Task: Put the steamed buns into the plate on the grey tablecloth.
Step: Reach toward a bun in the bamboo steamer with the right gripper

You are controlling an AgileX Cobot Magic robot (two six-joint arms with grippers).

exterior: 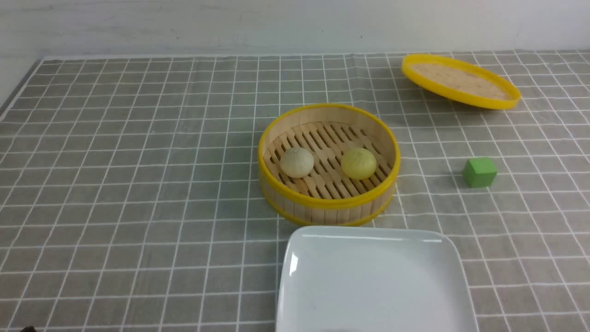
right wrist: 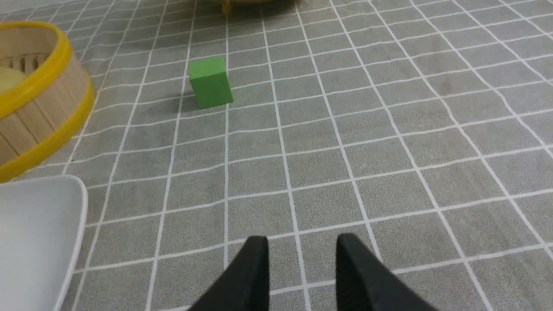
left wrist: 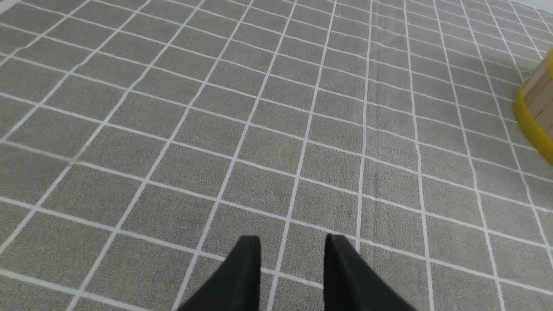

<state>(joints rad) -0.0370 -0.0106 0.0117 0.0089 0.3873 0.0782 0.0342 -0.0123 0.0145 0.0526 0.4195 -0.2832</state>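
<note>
A cream-beige steamed bun (exterior: 297,162) and a pale yellow steamed bun (exterior: 358,163) sit side by side inside the round bamboo steamer (exterior: 328,203) at the middle of the grey tablecloth (exterior: 138,184). The white square plate (exterior: 368,240) lies empty just in front of the steamer; its corner shows in the right wrist view (right wrist: 34,233). My left gripper (left wrist: 293,242) is open and empty over bare cloth left of the steamer (left wrist: 538,116). My right gripper (right wrist: 302,242) is open and empty over cloth right of the plate. Neither gripper shows in the front view.
A green cube (exterior: 479,172) (right wrist: 210,82) stands right of the steamer (right wrist: 39,103). The yellow-rimmed bamboo lid (exterior: 461,80) sits tilted at the back right. The cloth's far edge meets a white wall.
</note>
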